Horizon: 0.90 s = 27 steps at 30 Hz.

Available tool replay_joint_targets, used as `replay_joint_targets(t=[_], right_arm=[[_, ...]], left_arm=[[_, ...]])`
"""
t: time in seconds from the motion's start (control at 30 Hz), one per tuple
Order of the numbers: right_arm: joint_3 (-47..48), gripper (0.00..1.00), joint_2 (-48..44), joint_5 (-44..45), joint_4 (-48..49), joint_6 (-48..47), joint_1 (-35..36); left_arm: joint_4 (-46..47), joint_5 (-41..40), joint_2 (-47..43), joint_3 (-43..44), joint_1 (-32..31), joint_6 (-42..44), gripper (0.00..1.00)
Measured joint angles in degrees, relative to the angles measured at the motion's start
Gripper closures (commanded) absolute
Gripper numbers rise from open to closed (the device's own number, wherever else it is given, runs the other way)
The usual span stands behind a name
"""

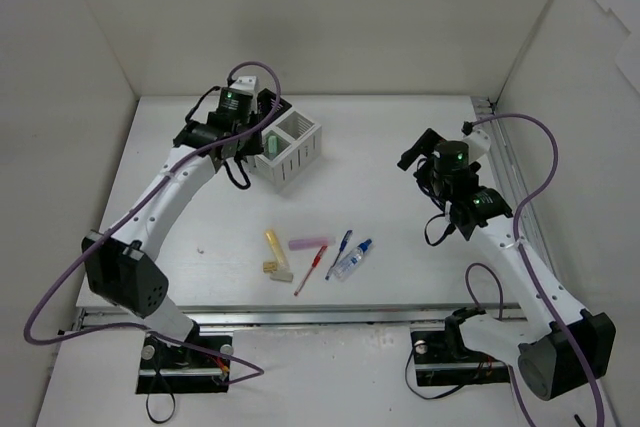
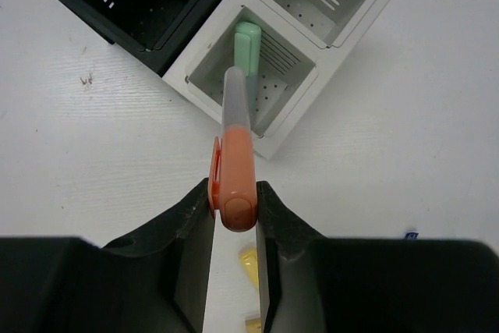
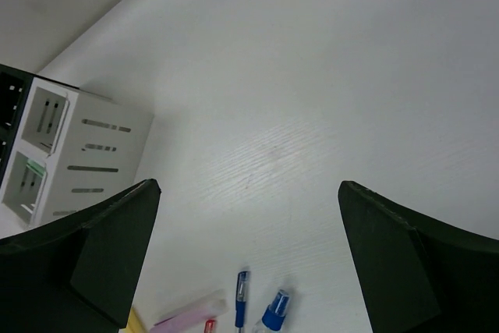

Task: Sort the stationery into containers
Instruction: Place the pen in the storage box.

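Left hand (image 2: 234,207) around orange-capped grey marker (image 2: 237,134)

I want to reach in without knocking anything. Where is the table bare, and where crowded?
Bare: the stretch between the white organiser and the right hand, and the near-left patch between the left arm and the yellow marker. Crowded: the near-middle cluster from that marker to the blue-capped bottle, and the back-left corner around that organiser.

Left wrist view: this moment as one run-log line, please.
left hand: shut on orange marker | toward white slatted box | green-capped marker inside | right hand: open
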Motion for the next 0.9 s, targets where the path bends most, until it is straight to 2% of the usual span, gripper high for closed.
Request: replay_joint_targets(t=[0.43, 0.47, 0.53, 0.57, 0.63, 0.67, 0.73, 0.77, 0.9], right_arm=[[-1.6, 0.02, 0.0, 1.5, -3.7, -2.1, -1.7], [-1.6, 0.02, 0.0, 1.5, -3.8, -2.1, -1.8], [-1.7, 0.02, 0.2, 1.8, -4.0, -2.1, -1.9], [-1.8, 0.02, 0.3, 1.8, -4.1, -2.1, -2.0], [-1.8, 0.02, 0.7, 1.7, -4.3, -2.5, -2.1], [-1.8, 0.02, 0.9, 1.4, -4.4, -3.1, -2.2], [-1.8, 0.02, 1.4, 0.3, -4.5, -4.7, -2.2], [-1.8, 0.02, 1.6, -0.4, -4.5, -6.1, -2.1], [-1.6, 0.02, 2.5, -2.2, -4.5, -13.7, 0.7]], left_arm=[[-5.6, 3.0, 14.3, 10.6, 1.9, 1.7, 1.00], [-5.8, 3.5, 15.1, 11.4, 1.9, 1.7, 0.96], [-6.1, 4.2, 16.9, 13.2, 1.9, 2.0, 0.77], [-6.8, 4.4, 17.6, 14.3, 1.9, 2.2, 0.53], [-7.3, 5.0, 18.7, 15.9, 1.9, 3.1, 0.26], [-7.3, 5.2, 19.0, 16.3, 1.9, 3.2, 0.17], [-7.3, 5.6, 18.9, 16.5, 1.9, 3.4, 0.12], [-7.3, 5.7, 18.9, 16.5, 1.9, 3.4, 0.03], [-6.2, 5.9, 16.9, 14.1, 1.9, 4.0, 0.00]])
